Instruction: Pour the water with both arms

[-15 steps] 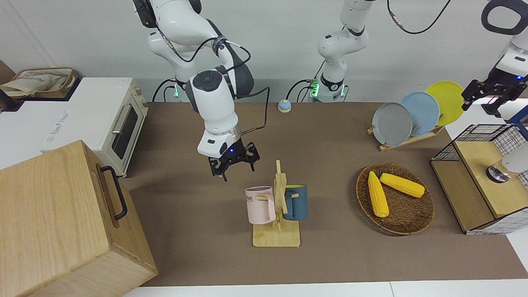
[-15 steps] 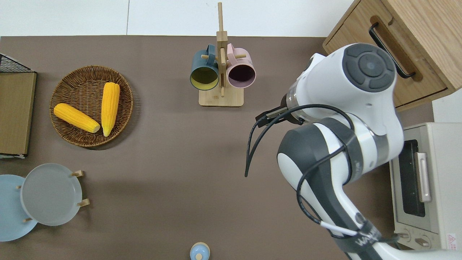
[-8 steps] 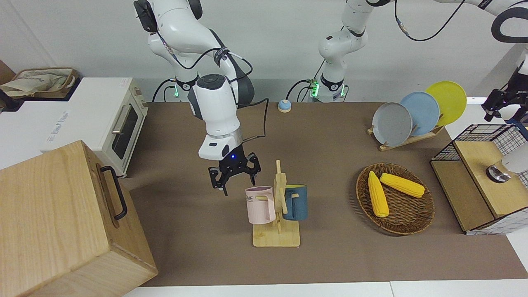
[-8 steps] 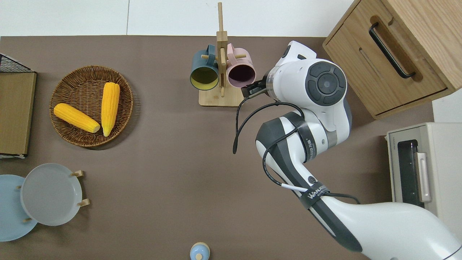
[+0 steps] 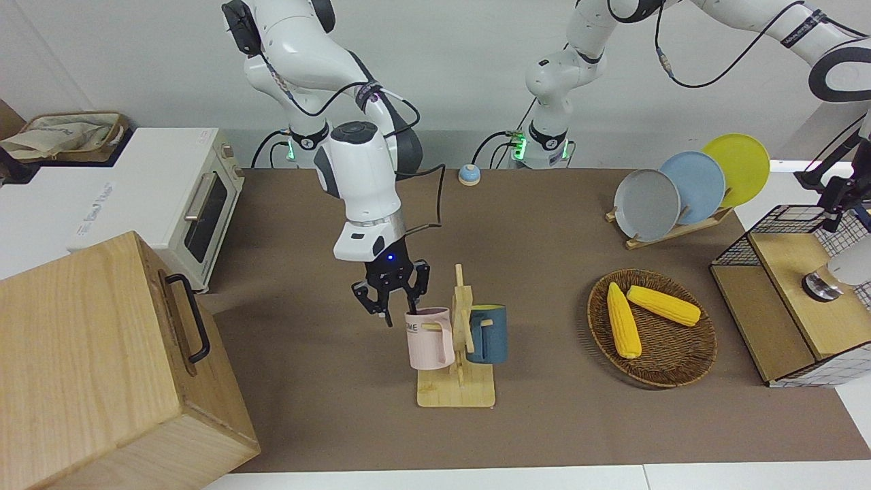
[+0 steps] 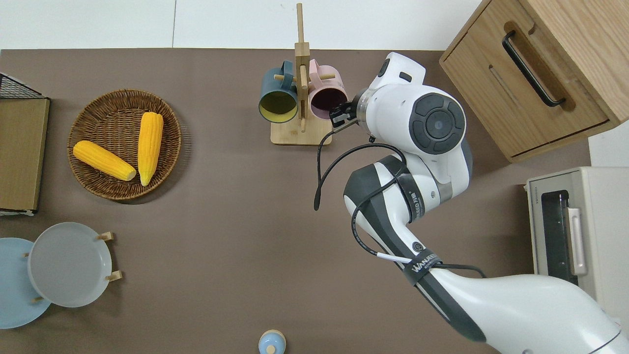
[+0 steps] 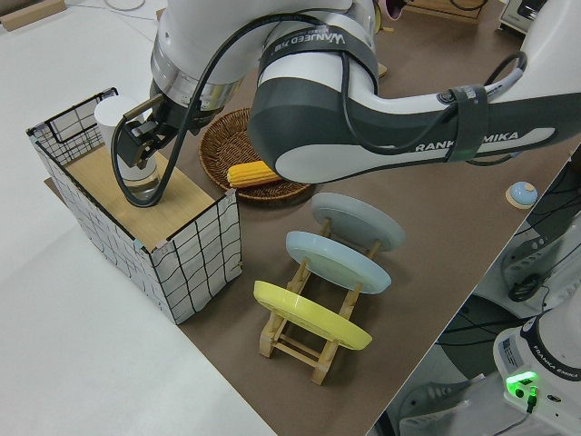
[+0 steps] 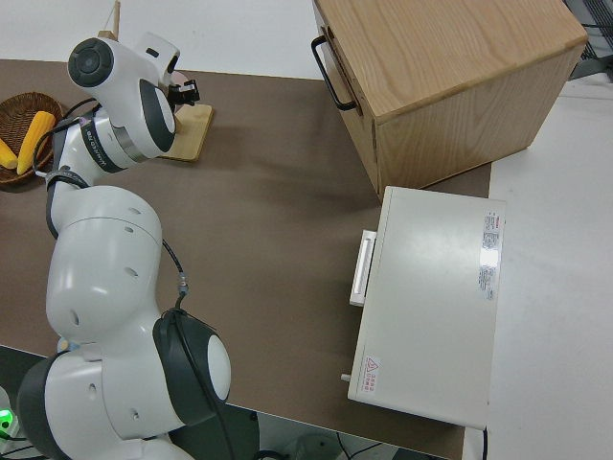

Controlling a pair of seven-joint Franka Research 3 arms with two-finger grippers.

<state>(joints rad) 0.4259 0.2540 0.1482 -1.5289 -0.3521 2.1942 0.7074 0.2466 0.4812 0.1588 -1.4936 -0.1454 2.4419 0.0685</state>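
Front view: right gripper (image 5: 393, 304) hangs at the rim of the pink mug (image 5: 429, 338), fingers spread, one prong at the rim edge, nothing clamped yet. The mug hangs by its handle on a peg of the wooden mug rack (image 5: 461, 354), mouth up, so a rim pinch looks like the way to lift it off. The blue mug (image 5: 488, 333) hangs on the rack's opposite peg. Left gripper (image 5: 838, 197) is at the wire-sided crate (image 5: 789, 224), toward the left arm's end of the table, near a glass (image 5: 842, 270) standing on the crate's wooden top; likely the pouring vessel. Can't tell its finger state here.

Overhead view: right gripper (image 6: 340, 110) sits over the pink mug's (image 6: 328, 97) rim, on the side toward the right arm. Left arm not seen.

Left side view: left gripper (image 7: 143, 143) is right at the glass (image 7: 136, 150), fingers not yet around it; open or closed, can't tell.

Right side view: right gripper (image 8: 186, 92) is by the rack, mug mostly hidden.
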